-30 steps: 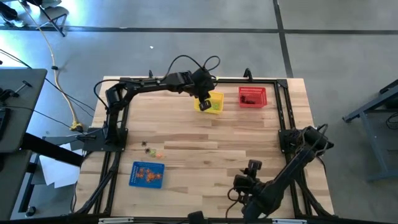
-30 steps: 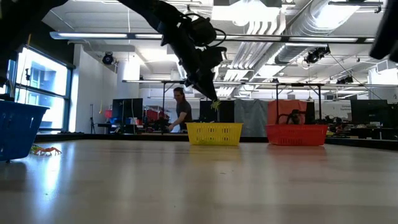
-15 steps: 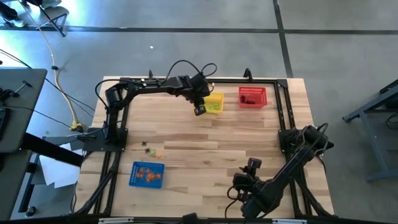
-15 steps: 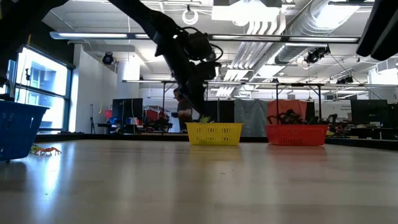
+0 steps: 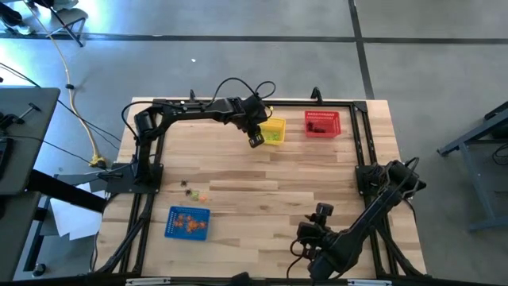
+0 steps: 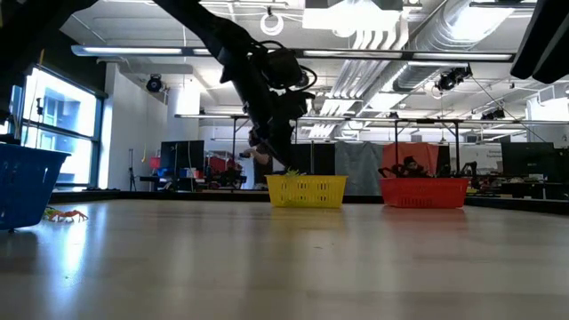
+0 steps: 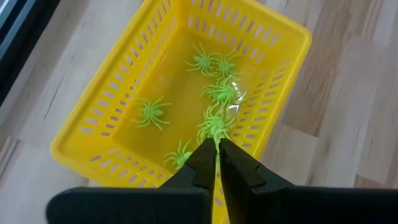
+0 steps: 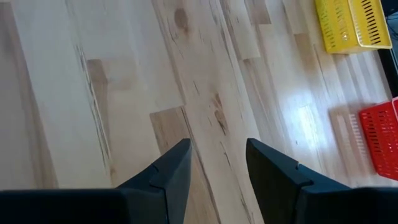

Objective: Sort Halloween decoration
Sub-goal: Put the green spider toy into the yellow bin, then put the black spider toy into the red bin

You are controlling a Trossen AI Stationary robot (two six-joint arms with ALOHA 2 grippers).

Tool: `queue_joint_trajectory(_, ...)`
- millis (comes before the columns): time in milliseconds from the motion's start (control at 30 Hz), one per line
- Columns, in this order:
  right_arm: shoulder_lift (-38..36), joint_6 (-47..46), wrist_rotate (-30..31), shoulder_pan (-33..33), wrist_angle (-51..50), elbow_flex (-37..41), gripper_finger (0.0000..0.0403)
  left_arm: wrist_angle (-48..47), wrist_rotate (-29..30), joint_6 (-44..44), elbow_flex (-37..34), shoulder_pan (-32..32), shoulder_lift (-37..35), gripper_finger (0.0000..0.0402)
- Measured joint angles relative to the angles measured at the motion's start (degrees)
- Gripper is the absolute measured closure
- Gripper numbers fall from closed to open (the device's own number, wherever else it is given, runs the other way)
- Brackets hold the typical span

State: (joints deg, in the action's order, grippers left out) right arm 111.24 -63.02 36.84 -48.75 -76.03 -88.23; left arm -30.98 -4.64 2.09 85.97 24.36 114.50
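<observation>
My left gripper (image 5: 256, 143) hangs over the near left rim of the yellow basket (image 5: 272, 131) at the table's far side. It is shut on a light green spider (image 7: 214, 128). Several more green spiders (image 7: 151, 112) lie on the floor of the yellow basket (image 7: 99, 118). A few loose trinkets (image 5: 191, 191), orange, green and black, lie on the wood near the table's left. Orange trinkets fill the blue basket (image 5: 188, 222). My right gripper (image 5: 321, 213) waits open above bare wood near the table's near edge. My left gripper pinches the light green spider between its two fingertips (image 7: 204, 154), coming from above and pointing down. Only a thin bit of the spider (image 7: 216, 140) shows in the narrow gap. The rest of it sticks out past the tips over the basket; whether it touches the basket floor does not show.
The red basket (image 5: 322, 123) with dark trinkets stands right of the yellow one at the far edge. The blue basket (image 6: 22, 187) stands at the near left, with an orange trinket (image 6: 64, 214) beside it. Bare wood spreads across the table's middle and right. A person (image 6: 258, 156) shows in the room behind.
My left gripper has come down from higher above the yellow basket and shifted a little toward the table's left, ending low at the basket's near left rim. The green spider has stayed at its fingertips.
</observation>
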Motion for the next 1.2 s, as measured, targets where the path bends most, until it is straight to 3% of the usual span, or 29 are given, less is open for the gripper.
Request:
queue_joint_trajectory(333,0.0,0.0,0.0,0.0,0.0,0.0,0.0254,0.1,1.8,-1.8,0.0,0.0,0.0,0.0333)
queue_joint_trajectory(533,0.0,-0.1,0.0,0.0,-1.2,0.0,0.0254,-7.7,-0.6,-2.2,3.5,-1.4,-1.7,0.0324)
queue_joint_trajectory(733,-0.8,0.0,1.6,0.8,-1.9,0.0,0.0254,-10.6,-0.8,-2.1,5.8,-7.6,-12.4,0.0327)
queue_joint_trajectory(900,-2.7,0.0,3.6,2.1,-3.4,0.0,0.0254,-13.9,0.5,-6.9,5.8,-16.5,-23.4,0.0328)
queue_joint_trajectory(1000,-4.7,-0.4,6.6,4.2,-5.5,0.1,0.0254,-17.3,5.0,-11.4,5.8,-23.8,-27.9,0.0328)
queue_joint_trajectory(1100,-8.4,2.1,12.2,6.7,-2.9,4.6,0.0254,-22.3,15.1,-16.2,5.8,-32.5,-30.2,0.0328)
queue_joint_trajectory(1200,-12.9,7.4,15.2,9.7,6.0,12.7,0.0254,-29.6,26.1,-23.4,5.8,-40.6,-30.6,0.0328)
